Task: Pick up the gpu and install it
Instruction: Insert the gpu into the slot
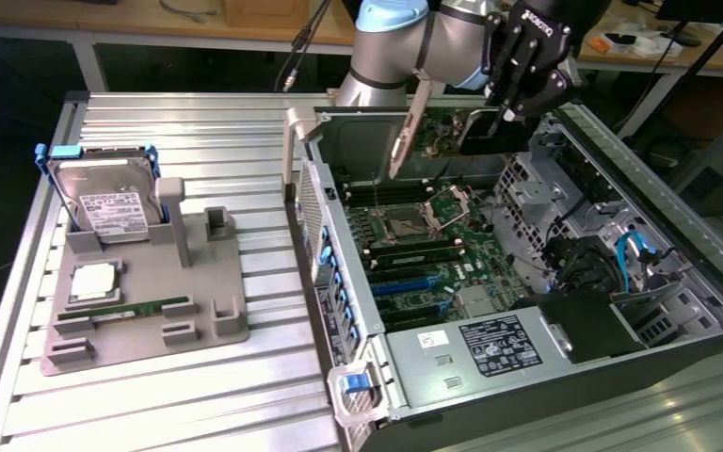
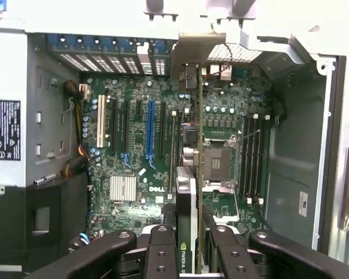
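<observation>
Tool (image 1: 512,115) pinching the gpu (image 1: 443,132); the card hangs on edge over the open computer case (image 1: 663,235), at the case's 12 o'clock in the exterior view, with its silver bracket toward 9 o'clock. Wrist view: fingers (image 2: 163,253) clamp both faces of the card, held above the motherboard (image 2: 134,151) and apart from it. Grey holder (image 1: 211,311) sits on the surface (image 1: 211,395) at the case's 9 o'clock, with a hard drive (image 1: 108,202) standing in it.

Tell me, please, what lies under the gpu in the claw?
The claw holds the gpu edge-on above the motherboard; its processor socket and slots show alongside. The strip directly beneath the card is covered.
</observation>
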Action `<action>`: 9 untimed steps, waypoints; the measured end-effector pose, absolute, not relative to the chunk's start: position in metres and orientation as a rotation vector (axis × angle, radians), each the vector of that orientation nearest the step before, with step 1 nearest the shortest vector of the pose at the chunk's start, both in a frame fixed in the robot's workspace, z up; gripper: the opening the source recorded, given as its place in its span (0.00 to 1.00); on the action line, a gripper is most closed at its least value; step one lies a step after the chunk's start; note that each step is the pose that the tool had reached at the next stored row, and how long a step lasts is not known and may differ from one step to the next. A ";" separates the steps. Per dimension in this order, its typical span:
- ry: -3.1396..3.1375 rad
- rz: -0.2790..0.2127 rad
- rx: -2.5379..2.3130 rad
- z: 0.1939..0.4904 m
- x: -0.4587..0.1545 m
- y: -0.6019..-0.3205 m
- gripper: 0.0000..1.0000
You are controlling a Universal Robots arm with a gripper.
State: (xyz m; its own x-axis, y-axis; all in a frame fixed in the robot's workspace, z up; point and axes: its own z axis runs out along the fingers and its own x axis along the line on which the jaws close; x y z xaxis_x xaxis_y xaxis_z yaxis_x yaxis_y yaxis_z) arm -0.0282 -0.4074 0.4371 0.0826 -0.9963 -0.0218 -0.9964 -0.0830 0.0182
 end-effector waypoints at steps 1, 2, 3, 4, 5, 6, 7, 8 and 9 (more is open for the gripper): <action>2.124 0.045 -2.313 0.437 -0.028 -0.407 0.27; 2.124 0.045 -2.313 0.437 -0.028 -0.407 0.27; 2.124 0.045 -2.313 0.437 -0.028 -0.407 0.27; 2.124 0.045 -2.313 0.437 -0.028 -0.407 0.27; 2.124 0.045 -2.313 0.437 -0.028 -0.407 0.27; 2.121 0.039 -2.311 0.437 -0.028 -0.407 0.27; 2.118 0.029 -2.307 0.437 -0.028 -0.407 0.27; 2.113 0.018 -2.302 0.437 -0.028 -0.407 0.27; 2.108 0.005 -2.297 0.437 -0.028 -0.407 0.27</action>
